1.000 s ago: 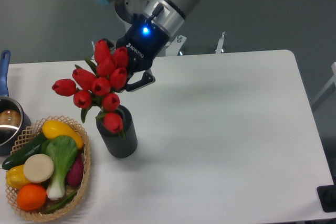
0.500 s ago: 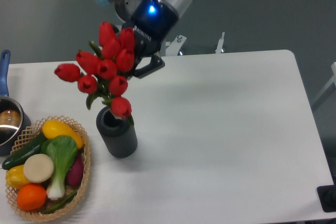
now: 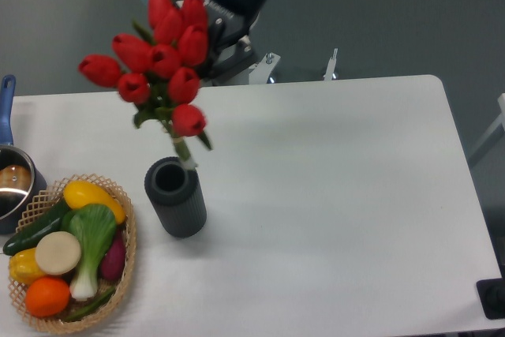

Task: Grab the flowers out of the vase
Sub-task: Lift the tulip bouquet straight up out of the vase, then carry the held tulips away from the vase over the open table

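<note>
Tulips (image 3: 162,61), a bunch of red buds with green leaves, hang in the air over the far left part of the white table (image 3: 331,195), gripped by the gripper (image 3: 219,33) from the right side of the bunch. The black jaws are clenched on the bunch behind the buds, so the exact contact is hidden by the flowers; a blue light glows on the wrist at the top edge of the view. The green stems (image 3: 183,151) trail down from the lowest bud, and their cut ends sit just at the far rim of the vase (image 3: 176,197); whether they are fully out of the mouth I cannot tell. The vase, a short dark grey ribbed cylinder, stands upright on the table, its round mouth open and dark.

Near left of the vase lies a woven basket (image 3: 125,262) filled with produce: a yellow pepper (image 3: 91,197), a green cucumber (image 3: 35,229), a green-and-white bok choy (image 3: 91,242), a pale round slice (image 3: 57,252), an orange (image 3: 47,296) and something purple (image 3: 114,258). At the left edge stands a steel pot (image 3: 14,187) with a blue handle (image 3: 6,108), partly cut off by the frame.
</note>
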`<state>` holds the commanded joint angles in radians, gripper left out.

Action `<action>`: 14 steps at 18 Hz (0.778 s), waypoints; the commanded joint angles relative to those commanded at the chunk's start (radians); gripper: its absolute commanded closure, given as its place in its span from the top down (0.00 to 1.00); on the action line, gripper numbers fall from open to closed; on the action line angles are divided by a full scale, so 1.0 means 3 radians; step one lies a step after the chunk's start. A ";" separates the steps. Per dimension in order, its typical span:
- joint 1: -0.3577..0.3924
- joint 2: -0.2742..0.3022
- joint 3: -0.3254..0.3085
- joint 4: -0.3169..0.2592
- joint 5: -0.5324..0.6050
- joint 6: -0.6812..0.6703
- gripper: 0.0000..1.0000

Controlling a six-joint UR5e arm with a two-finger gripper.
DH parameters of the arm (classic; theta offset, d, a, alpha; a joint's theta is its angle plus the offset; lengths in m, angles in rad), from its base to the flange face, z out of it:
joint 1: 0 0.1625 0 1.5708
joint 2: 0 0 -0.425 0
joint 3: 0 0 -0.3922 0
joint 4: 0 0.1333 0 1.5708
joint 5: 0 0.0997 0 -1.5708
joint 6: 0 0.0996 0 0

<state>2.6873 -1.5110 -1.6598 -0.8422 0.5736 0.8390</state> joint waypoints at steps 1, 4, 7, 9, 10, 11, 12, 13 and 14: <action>0.0056 -0.0005 -0.0015 0.0000 0.0031 0.0000 0.00; 0.0184 -0.0046 -0.0010 0.0000 0.0067 0.0031 0.00; 0.0302 -0.0072 -0.0025 -0.0005 0.0683 0.0219 0.00; 0.0307 -0.0107 -0.0056 -0.0010 0.0996 0.0240 0.00; 0.0313 -0.0173 -0.0061 -0.0030 0.1180 0.0240 0.00; 0.0313 -0.0209 -0.0061 -0.0076 0.1409 0.0240 0.00; 0.0302 -0.0235 -0.0066 -0.0117 0.1614 0.0246 0.00; 0.0297 -0.0281 -0.0066 -0.0148 0.1758 0.0251 0.00; 0.0297 -0.0347 -0.0061 -0.0194 0.1876 0.0301 0.00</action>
<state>2.7765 -1.6151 -1.6782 -0.9003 1.1363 0.9294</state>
